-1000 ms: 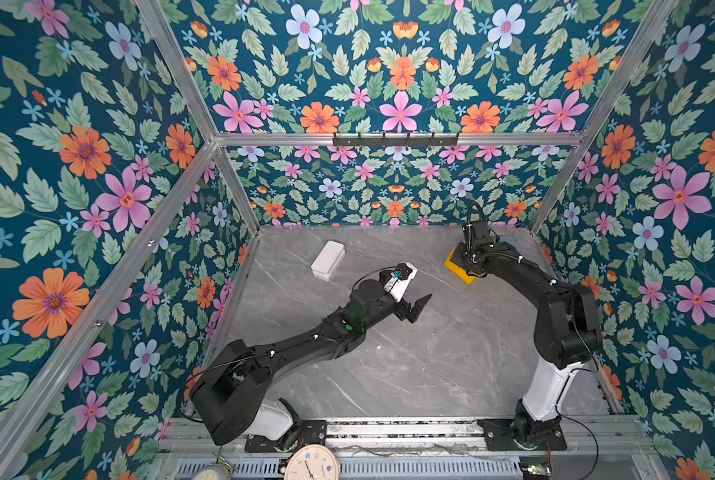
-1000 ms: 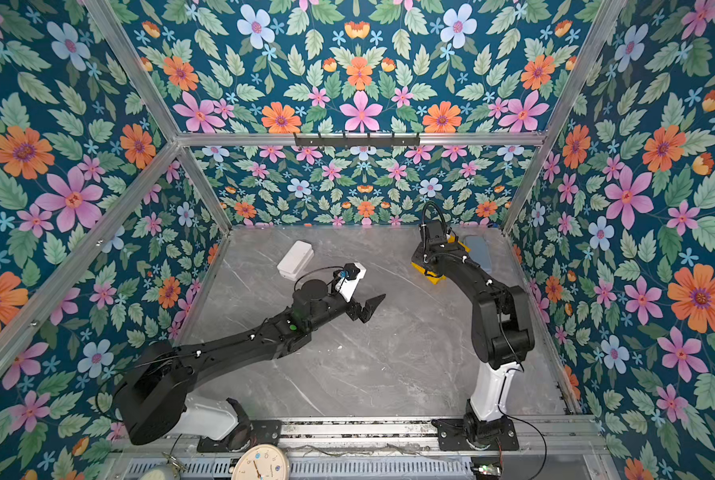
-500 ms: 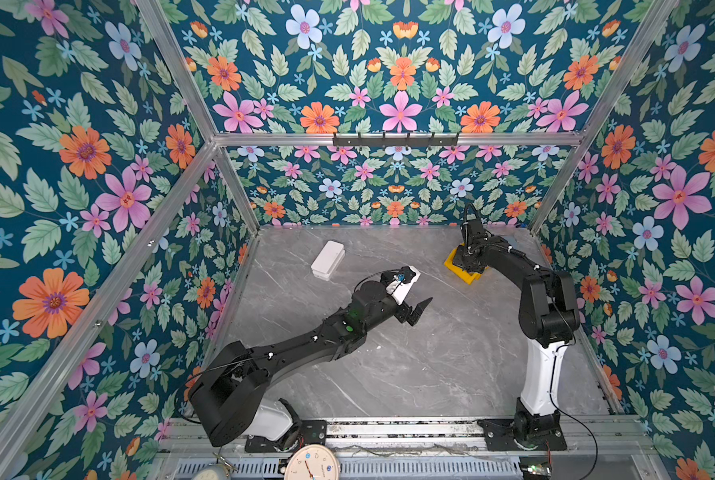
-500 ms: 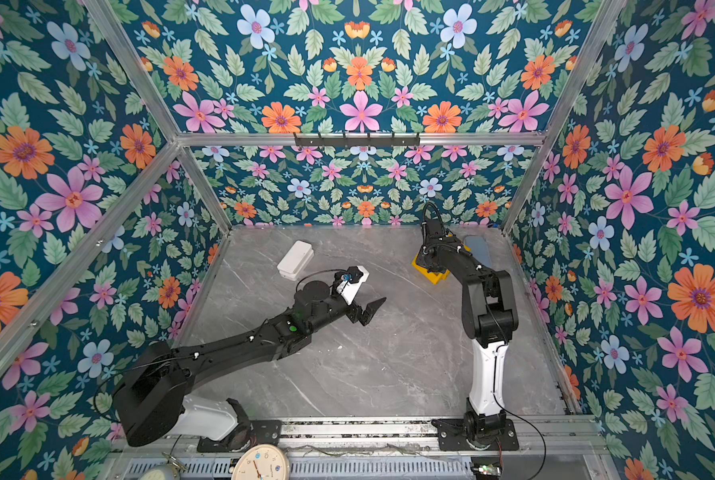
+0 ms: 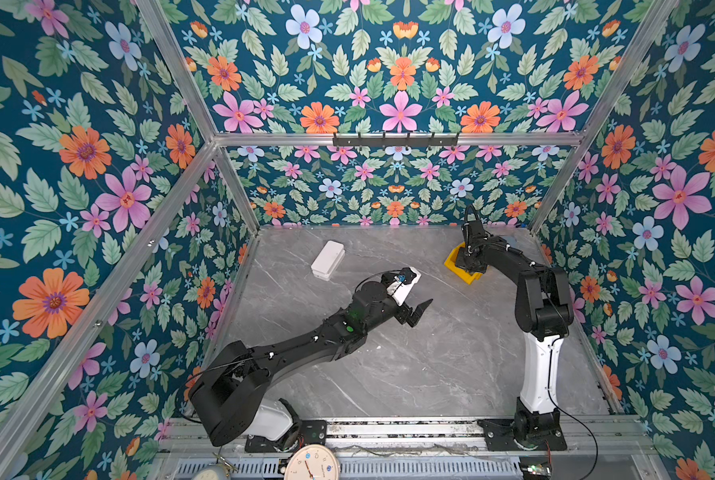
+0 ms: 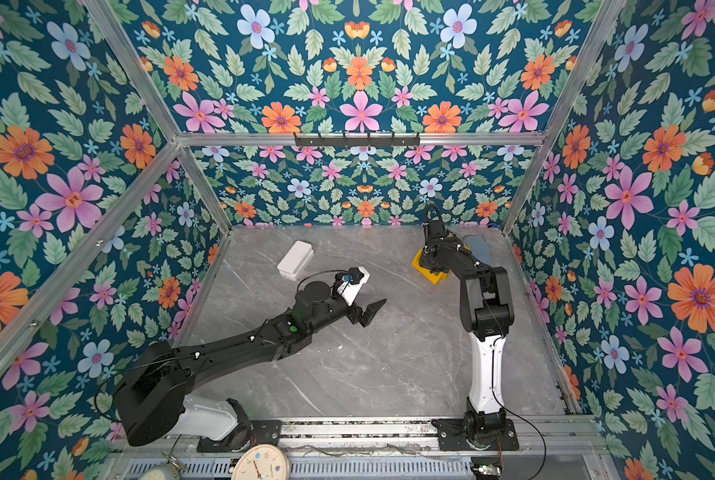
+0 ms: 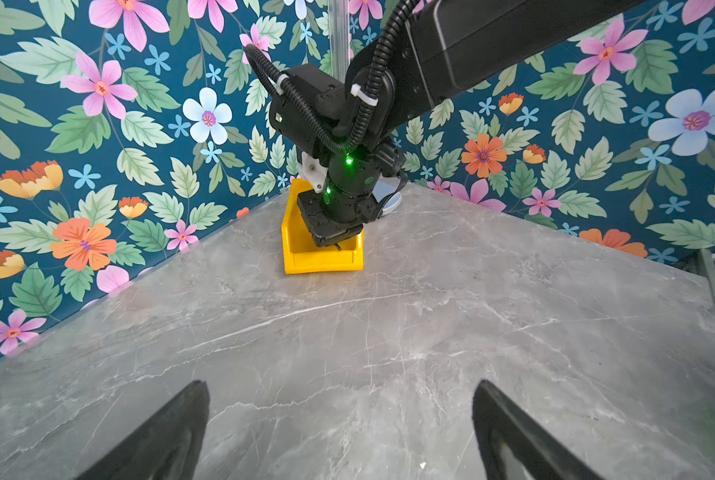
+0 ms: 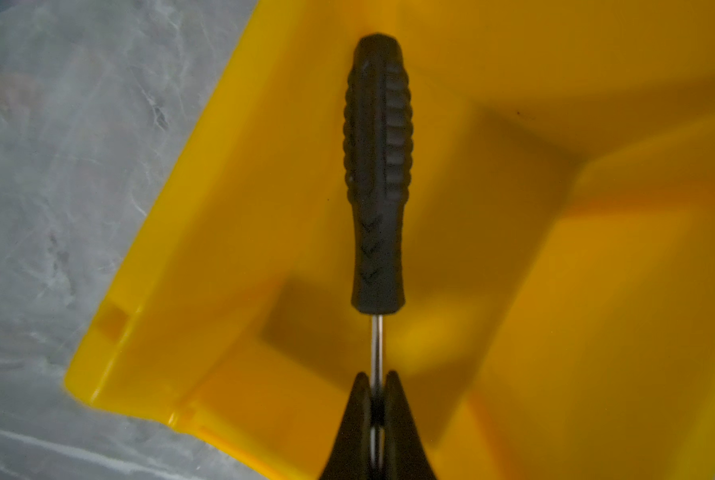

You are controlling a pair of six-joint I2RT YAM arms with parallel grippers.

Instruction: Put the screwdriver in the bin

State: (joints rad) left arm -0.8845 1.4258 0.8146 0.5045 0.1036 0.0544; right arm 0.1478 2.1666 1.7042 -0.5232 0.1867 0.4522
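Both jaws of our right gripper [image 8: 376,386] pinch the screwdriver [image 8: 378,166] by its shaft, handle straight ahead over the bin [image 8: 222,208]; left gripper [image 7: 341,384] gapes empty, well apart.

We see the right arm [image 5: 540,291] now folded more upright, elbow drawn in, its wrist steeper above the bin [image 5: 452,261].

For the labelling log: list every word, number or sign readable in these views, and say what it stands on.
No text reads clearly in any view.
Clock dial: numerals, too small to read.
Screwdriver handle: embossed chevron marks only, no letters.
Yellow bin and white box: no markings visible.
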